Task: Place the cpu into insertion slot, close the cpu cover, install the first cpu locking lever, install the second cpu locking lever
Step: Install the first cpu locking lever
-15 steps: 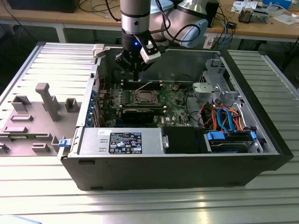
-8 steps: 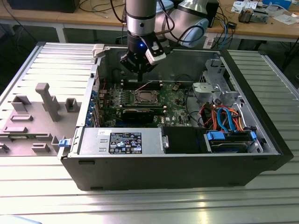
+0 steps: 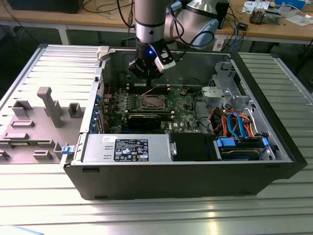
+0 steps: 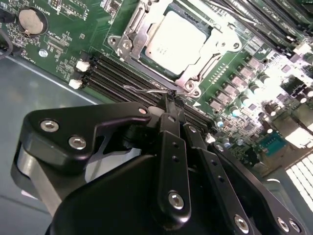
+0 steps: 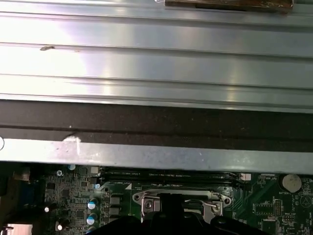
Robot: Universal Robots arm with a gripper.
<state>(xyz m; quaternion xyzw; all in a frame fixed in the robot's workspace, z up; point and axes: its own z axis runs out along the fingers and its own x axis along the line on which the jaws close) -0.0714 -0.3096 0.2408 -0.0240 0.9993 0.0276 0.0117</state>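
Observation:
The cpu (image 4: pixel 176 41), a square chip with a silver top, lies in the insertion slot (image 3: pixel 152 102) on the green motherboard. Folded down around it is the cpu cover (image 4: pixel 131 36), a silver frame. A thin wire locking lever (image 4: pixel 144 90) runs along the socket's edge. My gripper (image 4: pixel 170 99) hangs over that edge with its fingers shut together. The tips meet the lever's end, and I cannot tell whether the wire is pinched. In the exterior view the gripper (image 3: pixel 148 84) reaches into the open case just behind the socket. The first wrist view has the socket (image 5: pixel 181 199) beside my dark fingers (image 5: pixel 171 213).
Black memory slots (image 4: pixel 117 76) lie right beside the socket, and a coin battery (image 4: pixel 32 20) sits farther off. The case wall (image 5: pixel 146 156) stands close behind. In the case are a power supply (image 3: pixel 127 147) and a drive bay with cables (image 3: pixel 234 127). A grey fixture (image 3: pixel 49 105) stands at the exterior view's left.

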